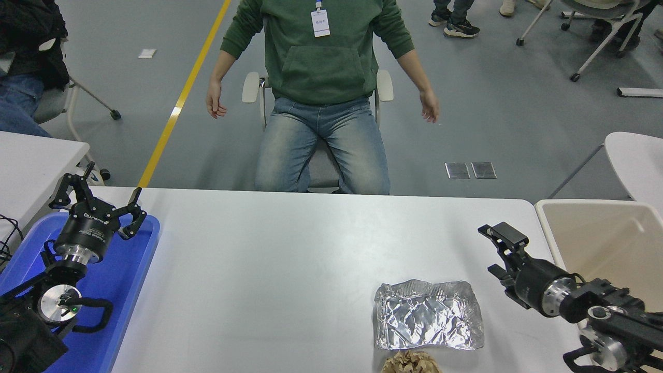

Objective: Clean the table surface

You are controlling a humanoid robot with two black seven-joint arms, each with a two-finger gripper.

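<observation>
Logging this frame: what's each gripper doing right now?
Left gripper: open, holding nothing, parked over the blue tray.
Right gripper: open, holding nothing, right of the foil.

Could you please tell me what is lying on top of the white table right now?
On the table surface lie a crumpled foil bag and brown crumpled paper, cut off by the picture's edge. Whatever the bag covers is hidden.

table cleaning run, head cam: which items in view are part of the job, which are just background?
Part of the job:
- table surface
- foil wrapper lying on it
- crumpled brown paper at the near edge
- right gripper, open, empty
- beige bin, likely the drop spot

Just there:
- left gripper, parked over the blue tray
- seated person
- side table
</observation>
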